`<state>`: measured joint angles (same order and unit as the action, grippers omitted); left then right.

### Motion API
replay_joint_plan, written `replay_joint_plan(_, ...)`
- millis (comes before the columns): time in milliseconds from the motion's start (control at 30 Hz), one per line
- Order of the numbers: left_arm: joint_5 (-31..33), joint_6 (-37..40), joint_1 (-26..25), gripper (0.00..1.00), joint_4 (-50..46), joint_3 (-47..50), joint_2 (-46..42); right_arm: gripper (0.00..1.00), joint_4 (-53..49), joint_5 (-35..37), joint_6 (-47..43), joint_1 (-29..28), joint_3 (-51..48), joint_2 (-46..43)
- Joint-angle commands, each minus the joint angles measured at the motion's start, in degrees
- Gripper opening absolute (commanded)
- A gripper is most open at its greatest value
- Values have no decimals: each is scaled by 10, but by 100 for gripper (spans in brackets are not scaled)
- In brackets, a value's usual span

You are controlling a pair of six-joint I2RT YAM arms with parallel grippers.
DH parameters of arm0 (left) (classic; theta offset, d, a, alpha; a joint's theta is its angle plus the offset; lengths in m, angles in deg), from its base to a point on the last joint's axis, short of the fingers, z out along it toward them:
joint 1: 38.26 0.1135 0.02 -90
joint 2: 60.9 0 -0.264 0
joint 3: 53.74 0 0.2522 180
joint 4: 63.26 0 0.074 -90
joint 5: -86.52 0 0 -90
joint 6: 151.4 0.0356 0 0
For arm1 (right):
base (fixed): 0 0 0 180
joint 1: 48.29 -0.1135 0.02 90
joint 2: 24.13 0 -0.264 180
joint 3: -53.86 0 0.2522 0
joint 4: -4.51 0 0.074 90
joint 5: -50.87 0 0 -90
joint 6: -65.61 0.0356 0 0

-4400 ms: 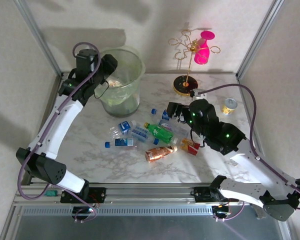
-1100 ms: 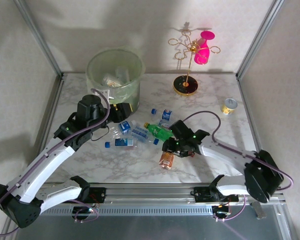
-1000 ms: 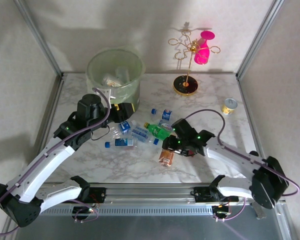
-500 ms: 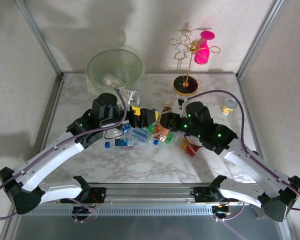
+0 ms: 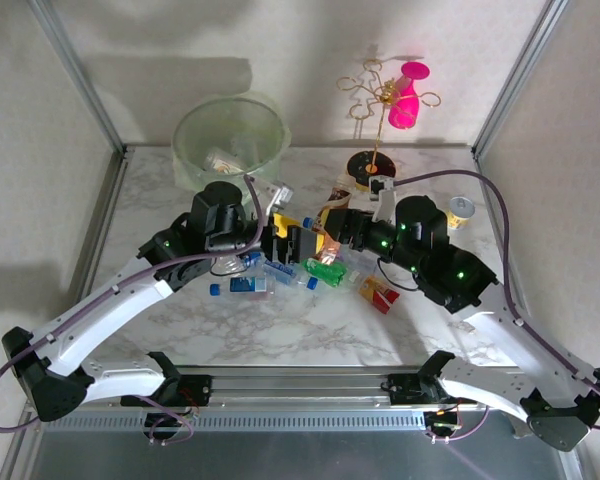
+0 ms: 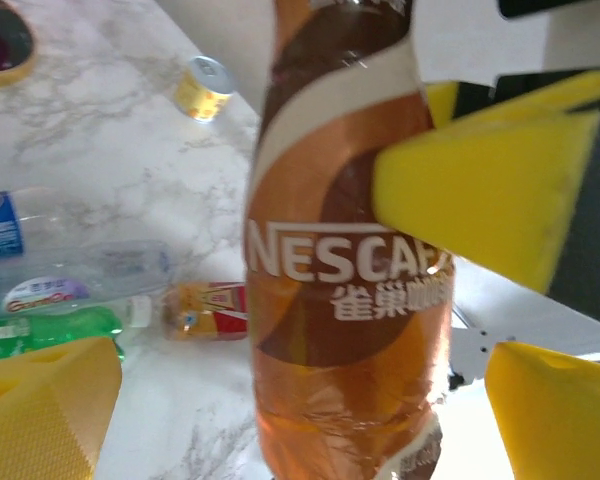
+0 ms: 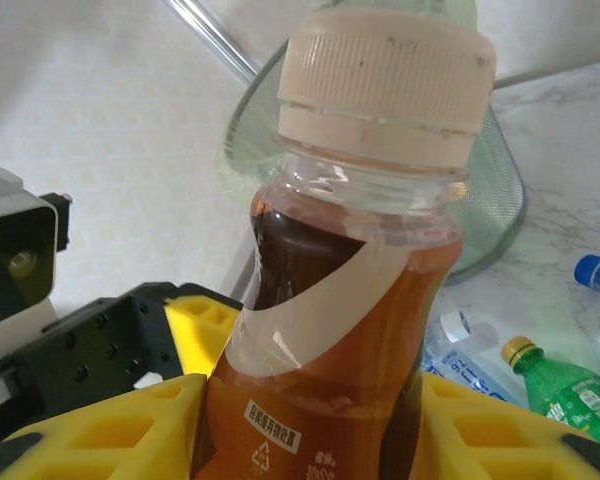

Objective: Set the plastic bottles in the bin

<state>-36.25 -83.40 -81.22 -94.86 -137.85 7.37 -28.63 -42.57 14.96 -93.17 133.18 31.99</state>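
A copper-brown Nescafe bottle (image 6: 350,250) with a cream cap (image 7: 380,80) hangs upright above the middle of the table. My right gripper (image 7: 310,440) is shut on its middle, a yellow pad on each side. My left gripper (image 6: 300,420) is open, and its yellow pads (image 6: 40,410) stand apart on either side of the same bottle. Seen from above, the two grippers (image 5: 305,240) meet nose to nose. The pale-green bin (image 5: 192,165) stands at the back left with bottles inside (image 5: 220,160). A green bottle (image 5: 325,270) and clear blue-labelled ones (image 5: 245,283) lie below the grippers.
A red-and-yellow labelled bottle (image 5: 378,292) lies right of the pile. The gold wire stand (image 5: 365,165) with a pink cup (image 5: 405,95) rises at the back, close behind my right gripper. A yellow can (image 5: 462,208) sits at the right. Metal frame posts edge the table.
My right gripper has lifted the brown bottle off the table and carried it back and left. My left gripper has opened wide and swung right until its pads flank the bottle.
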Motion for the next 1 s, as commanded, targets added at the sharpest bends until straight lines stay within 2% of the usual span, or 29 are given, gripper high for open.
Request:
replay_joint_plan(0, -70, 13, -5, 93, 36, 12, -11, 47, 36, -26, -9, -2, 12, -13)
replay_joint_plan(167, -142, -20, -8, 89, 95, 33, -7, 48, 65, -59, -5, -2, 1, -25)
replay_joint_plan(400, -142, -35, -13, 76, 125, 32, -1, 48, 90, -71, 2, -2, -16, -36)
replay_joint_plan(667, -147, -60, -13, 73, 164, 33, 6, 48, 108, -88, 6, -2, -31, -30)
replay_joint_plan(833, -160, -63, -15, 52, 171, 31, 12, 49, 108, -77, 3, -2, -33, -33)
replay_joint_plan(967, -161, -63, -15, 49, 172, 31, 13, 51, 110, -69, 4, -2, -40, -34)
